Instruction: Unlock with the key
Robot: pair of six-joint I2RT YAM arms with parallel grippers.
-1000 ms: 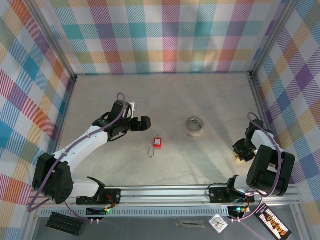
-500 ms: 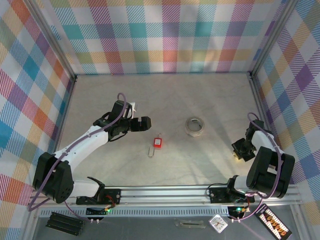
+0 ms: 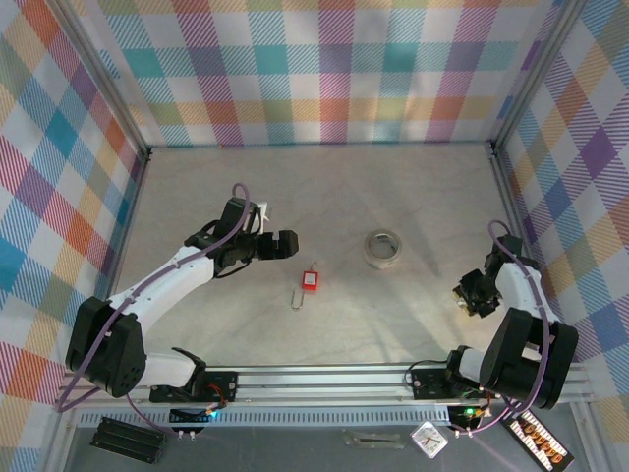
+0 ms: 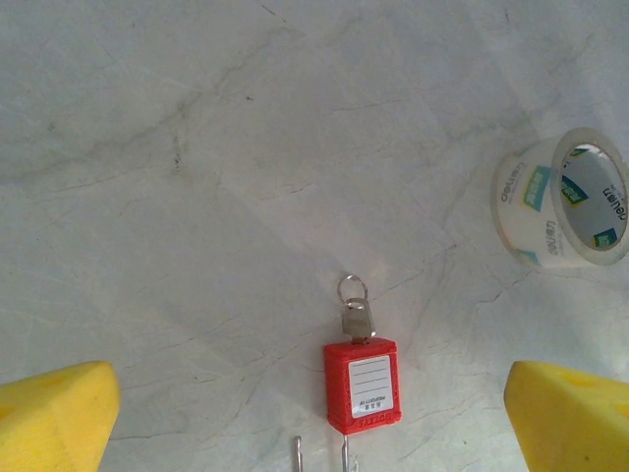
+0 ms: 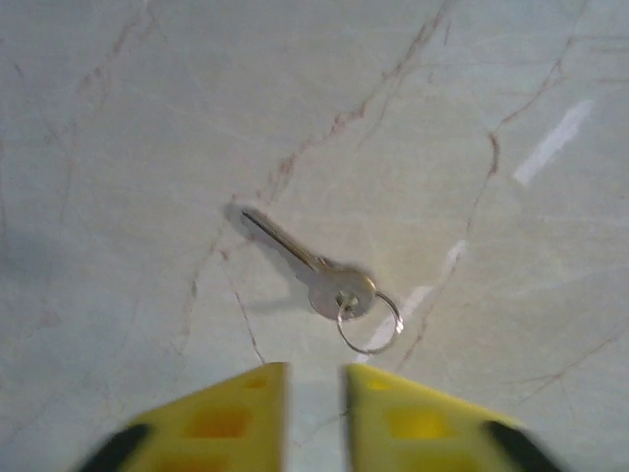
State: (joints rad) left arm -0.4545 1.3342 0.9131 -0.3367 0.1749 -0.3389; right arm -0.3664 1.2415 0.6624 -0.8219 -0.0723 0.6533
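The step in hand looks to be picking up the loose key (image 5: 329, 280). It lies flat on the tabletop (image 3: 413, 187), close to the right edge, with its blade pointing away from its ring. The right hand (image 5: 314, 383) hangs just short of it, its yellow fingers parted by a narrow gap and holding nothing — the key lies beyond their tips, not between them.

To do this well, I judge the hand should spread a little more and advance until the key's bow sits between the fingers. It should then settle right down to the surface before closing, because a thin, flat key is easily nudged away.

The red padlock (image 4: 362, 383) lies near the middle of the tabletop, shackle toward the near edge, with what seems to be another key at its far end. The left hand (image 3: 288, 243) is spread wide and empty just beside it — well placed to steady the body.
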